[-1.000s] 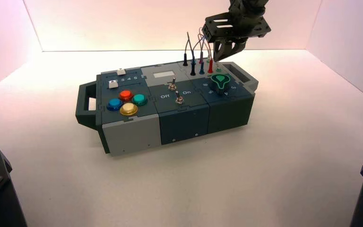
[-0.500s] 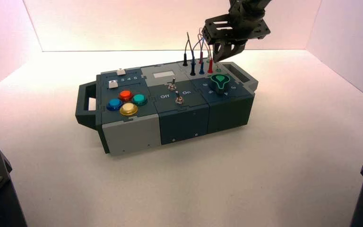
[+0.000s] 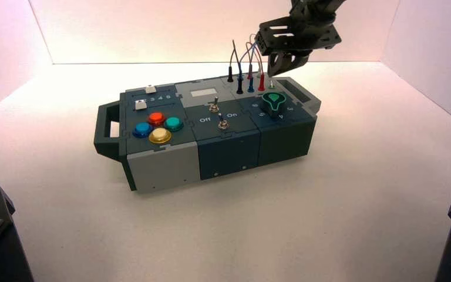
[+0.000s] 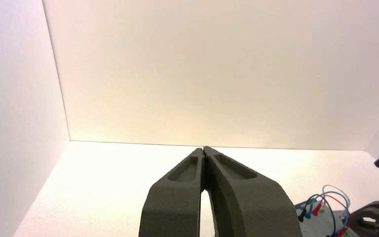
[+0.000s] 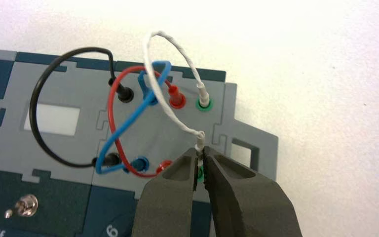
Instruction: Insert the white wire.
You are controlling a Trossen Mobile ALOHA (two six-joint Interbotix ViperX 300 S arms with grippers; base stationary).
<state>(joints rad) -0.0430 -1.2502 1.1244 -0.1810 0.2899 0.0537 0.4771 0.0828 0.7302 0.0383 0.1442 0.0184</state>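
Having been shifted slightly rightward, the right gripper [image 5: 201,154] is closed on a plug of the white wire [image 5: 147,55], apparently lined up over the near green socket [image 5: 200,174]; pressing seems next. The left gripper [image 4: 203,151] is parked shut, left of the box [image 3: 164,170].

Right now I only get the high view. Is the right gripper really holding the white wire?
Observer: Yes. The right gripper, at the box's right end, has its fingertips shut on one white plug.

Operator: Where's the other end?

Observer: That white plug sits in the far green socket.

Operator: So is mine in its hole?

Observer: It's at the near green socket, but the fingers hide whether it's in.

Operator: What's my other hand doing?

Observer: The left gripper waits off to the box's left, fingertips together.
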